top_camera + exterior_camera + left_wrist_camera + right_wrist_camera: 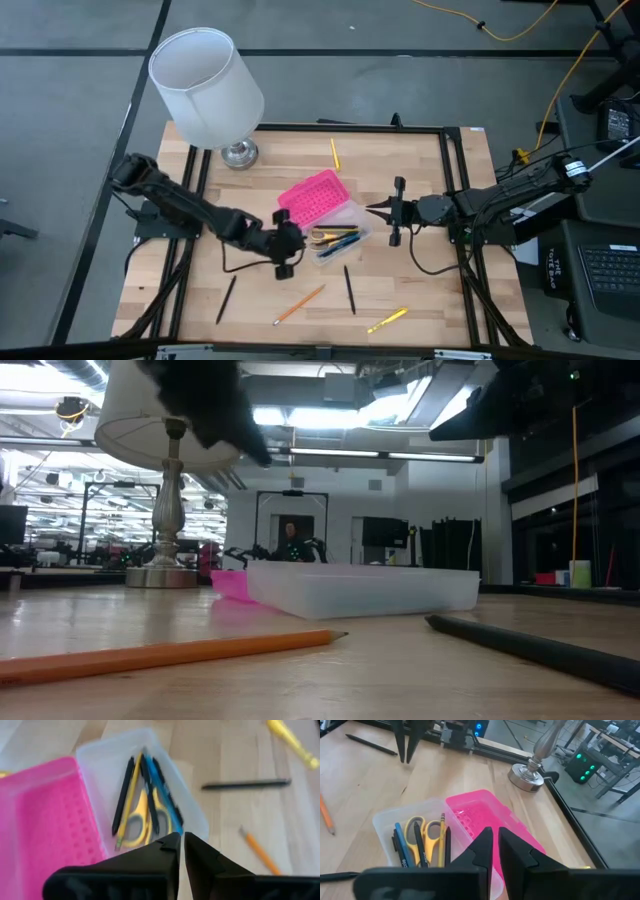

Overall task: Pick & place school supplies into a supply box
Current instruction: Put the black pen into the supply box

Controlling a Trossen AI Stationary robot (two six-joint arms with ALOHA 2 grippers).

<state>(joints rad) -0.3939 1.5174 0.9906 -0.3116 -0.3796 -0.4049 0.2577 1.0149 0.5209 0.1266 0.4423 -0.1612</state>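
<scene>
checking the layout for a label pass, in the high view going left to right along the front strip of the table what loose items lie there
black pen → orange pencil → second black pen → yellow pen

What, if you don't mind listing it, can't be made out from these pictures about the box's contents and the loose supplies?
- Low view: the contents of the clear plastic box are hidden by its frosted wall.
- Left wrist view: the yellow marker is cut off by the edge and blurred.
- Left wrist view: the lower ends of the yellow-handled scissors sit behind the left tool.
- High view: pens in the box are too small to count.
</scene>
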